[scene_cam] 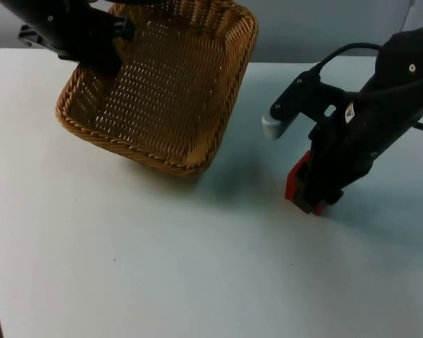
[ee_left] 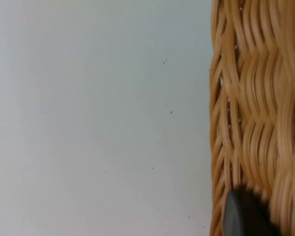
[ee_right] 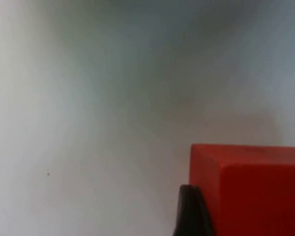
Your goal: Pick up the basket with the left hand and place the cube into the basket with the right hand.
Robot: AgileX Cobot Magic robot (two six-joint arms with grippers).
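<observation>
The left gripper [scene_cam: 120, 32] pinches the left rim of the wicker basket [scene_cam: 162, 84] near the table's [scene_cam: 162, 267] far left corner, holding it tilted, its near edge low over the white surface and casting a shadow there. From the left wrist, the woven wall of the basket [ee_left: 255, 98] stands beside bare table [ee_left: 88, 123], with 1 black fingertip [ee_left: 243, 214] pressed against the weave. Just to the right of the basket, the right gripper [scene_cam: 311, 189] points down at the surface, its fingers closed on the red cube [scene_cam: 296, 184]. From the right wrist, the cube [ee_right: 250, 191] sits against 1 dark fingertip [ee_right: 189, 214], the white table [ee_right: 88, 123] behind it.
</observation>
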